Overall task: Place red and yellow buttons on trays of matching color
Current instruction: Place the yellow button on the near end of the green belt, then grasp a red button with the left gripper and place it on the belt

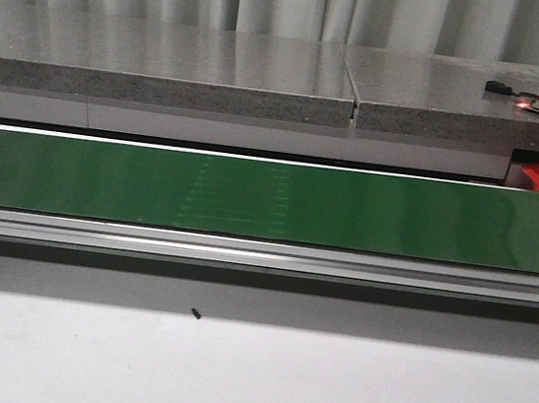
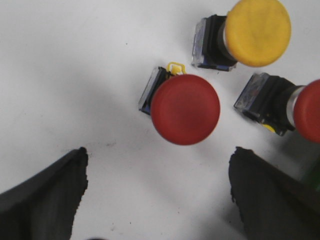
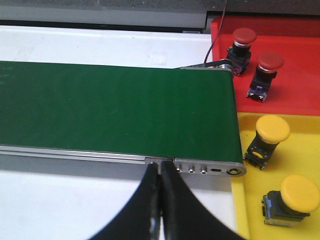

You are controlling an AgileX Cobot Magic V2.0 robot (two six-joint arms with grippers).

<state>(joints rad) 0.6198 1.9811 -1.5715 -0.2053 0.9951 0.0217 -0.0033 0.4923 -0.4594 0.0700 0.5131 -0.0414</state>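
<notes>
A red button (image 2: 185, 116) lies on the white desk (image 2: 75, 75) between the left gripper's (image 2: 157, 195) spread fingers (image 2: 45, 200), a yellow button (image 2: 257, 31) and another red one (image 2: 306, 111) just beyond; the right gripper (image 3: 160, 200) is clenched, grasping nothing, at the green conveyor's (image 3: 115, 115) edge (red tray (image 3: 295, 85) and yellow tray (image 3: 300, 150) each bear two matching buttons)

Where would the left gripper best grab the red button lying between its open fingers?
Probably across the red button's wide mushroom cap, straight down from above. The left gripper is open beside it, and the cap faces the camera, hiding most of the black body.
</notes>
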